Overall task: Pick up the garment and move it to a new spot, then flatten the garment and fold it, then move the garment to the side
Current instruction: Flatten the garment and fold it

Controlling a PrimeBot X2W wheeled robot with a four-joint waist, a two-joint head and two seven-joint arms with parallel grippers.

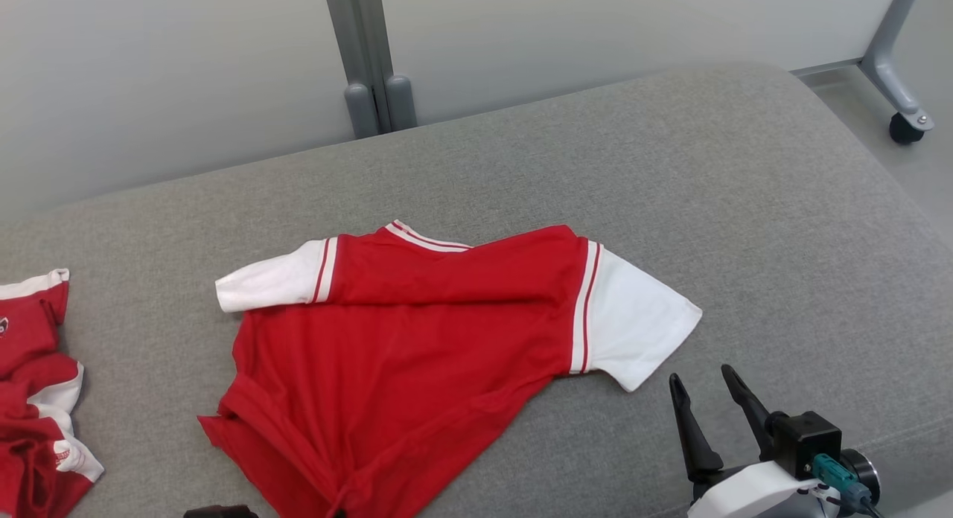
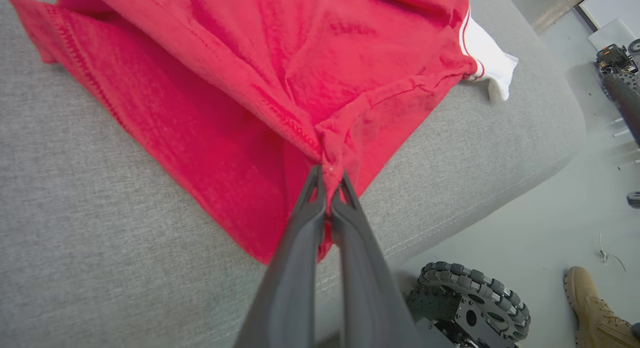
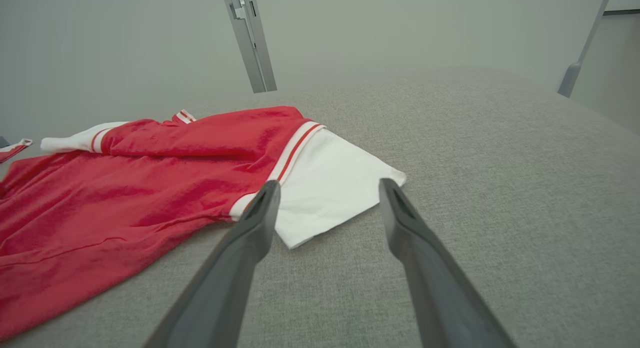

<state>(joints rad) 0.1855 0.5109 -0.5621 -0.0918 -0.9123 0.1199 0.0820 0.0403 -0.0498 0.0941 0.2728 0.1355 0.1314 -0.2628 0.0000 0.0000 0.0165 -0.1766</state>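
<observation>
My left gripper [image 2: 330, 177] sits low over the cushion [image 1: 707, 205], jaws clamped on the hem of the red shirt [image 1: 417, 332] — right gripper [image 1: 701, 375] hovers near the white sleeve [image 1: 640, 324], jaws apart.

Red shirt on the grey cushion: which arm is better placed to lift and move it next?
Left. The left gripper has its jaws pinched shut on the red shirt near its hem; the right gripper sits open near the white sleeve, holding nothing.
</observation>
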